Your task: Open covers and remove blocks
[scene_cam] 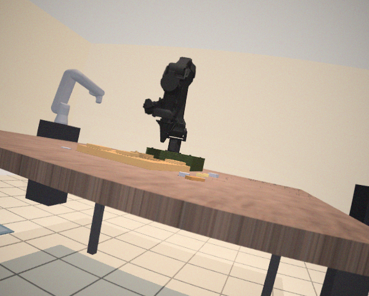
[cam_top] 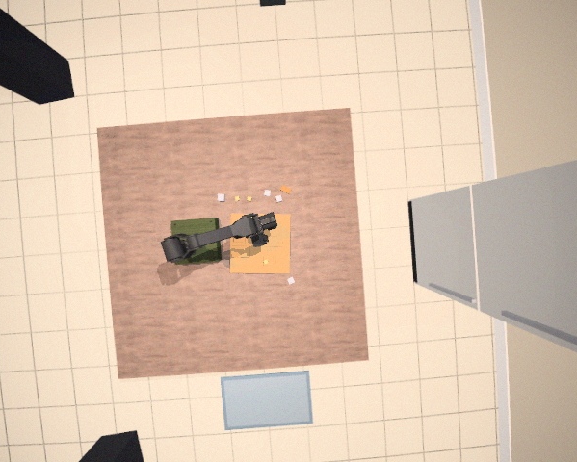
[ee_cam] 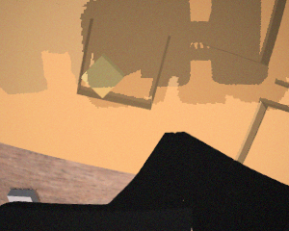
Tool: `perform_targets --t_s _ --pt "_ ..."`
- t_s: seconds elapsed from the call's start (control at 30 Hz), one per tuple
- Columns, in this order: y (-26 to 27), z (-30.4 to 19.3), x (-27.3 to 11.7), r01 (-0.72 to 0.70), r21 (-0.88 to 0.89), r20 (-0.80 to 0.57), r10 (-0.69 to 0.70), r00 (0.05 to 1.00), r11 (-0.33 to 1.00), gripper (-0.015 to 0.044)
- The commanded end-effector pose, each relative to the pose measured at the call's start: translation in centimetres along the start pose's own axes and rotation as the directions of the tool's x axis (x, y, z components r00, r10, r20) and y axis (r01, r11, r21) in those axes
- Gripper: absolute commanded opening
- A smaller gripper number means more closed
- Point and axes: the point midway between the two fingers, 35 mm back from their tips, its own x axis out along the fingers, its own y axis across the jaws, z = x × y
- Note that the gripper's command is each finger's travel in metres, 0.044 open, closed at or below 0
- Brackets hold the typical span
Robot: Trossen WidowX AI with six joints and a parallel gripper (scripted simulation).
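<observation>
The orange puzzle board [cam_top: 278, 263] [scene_cam: 121, 156] [ee_cam: 63, 125] lies on the wooden table beside the arm's green base plate [cam_top: 198, 228] [scene_cam: 190, 160]. My gripper [cam_top: 259, 241] [scene_cam: 162, 138] [ee_cam: 174, 141] is shut and empty, and hangs above the board. In the wrist view an open square well holds a yellow block [ee_cam: 102, 76] [cam_top: 265, 261], partly in the arm's shadow. Two yellow blocks [cam_top: 237, 198] [cam_top: 249, 198] lie on the table beside the board's far edge. I cannot tell the covers' positions.
Several white blocks [cam_top: 221, 197] [cam_top: 267, 192] [cam_top: 278, 198] and an orange piece [cam_top: 285, 189] [scene_cam: 194, 178] lie beside the board. Another white block [cam_top: 290, 280] [ee_cam: 22, 194] lies off its opposite corner. A grey cabinet [cam_top: 517, 248] stands off the table.
</observation>
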Motion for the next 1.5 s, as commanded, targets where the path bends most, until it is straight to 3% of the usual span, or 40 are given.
perform_targets --t_s 0.0,0.23,0.47,0.93,1.2,1.47 --pt "0.4 2.1 0.4 0.01 0.187 0.007 -0.012 1.0 0.982 0.0" --pt "0.7 6.0 0.4 0.005 0.509 0.009 -0.011 1.0 0.861 0.0" --pt "0.6 10.0 0.3 -0.002 0.769 0.011 -0.009 1.0 0.64 0.0" --pt "-0.8 17.5 0.2 -0.015 0.996 0.016 -0.008 1.0 0.082 0.0" --pt "-0.8 17.6 0.7 -0.015 0.997 0.016 -0.008 1.0 0.075 0.0" --pt "-0.8 17.7 4.1 -0.015 0.997 0.016 -0.008 1.0 0.075 0.0"
